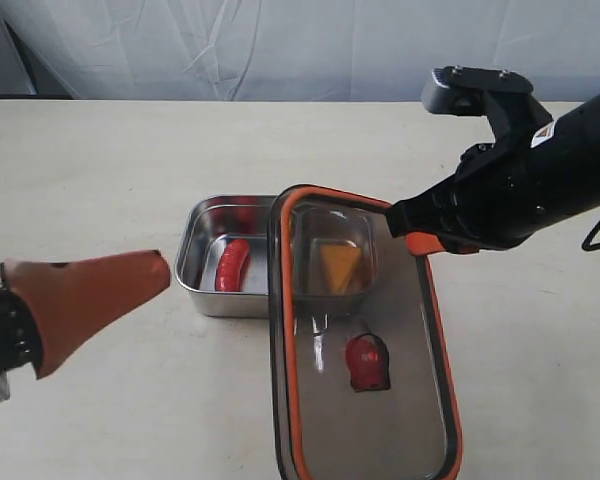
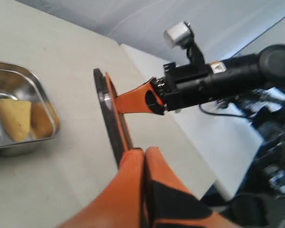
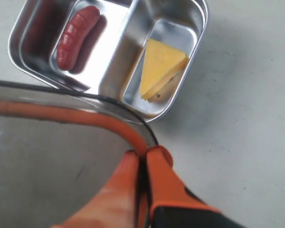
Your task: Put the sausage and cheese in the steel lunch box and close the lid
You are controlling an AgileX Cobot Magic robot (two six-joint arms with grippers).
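Observation:
The steel lunch box point(image 1: 187, 262) stands open mid-table. The red sausage point(image 1: 232, 265) lies in its left compartment and the yellow cheese point(image 1: 340, 266) in its right one, seen through the lid. My right gripper point(image 1: 410, 236) is shut on the orange-rimmed edge of the smoky lid point(image 1: 380, 420), holding it tilted above the box's right side. The lid's red valve tab point(image 1: 367, 362) shows. In the right wrist view the gripper point(image 3: 145, 154) pinches the lid rim point(image 3: 52, 156) over the sausage point(image 3: 78, 35) and cheese point(image 3: 161, 66). My left gripper point(image 1: 130, 280) hovers left of the box, shut and empty.
A beige tabletop point(image 1: 100, 170) runs to a white cloth backdrop point(image 1: 280, 40). In the left wrist view the lid edge point(image 2: 109, 118) stands just beyond my shut fingertips point(image 2: 133, 159), with the right arm point(image 2: 213, 80) behind it and the table's edge beyond.

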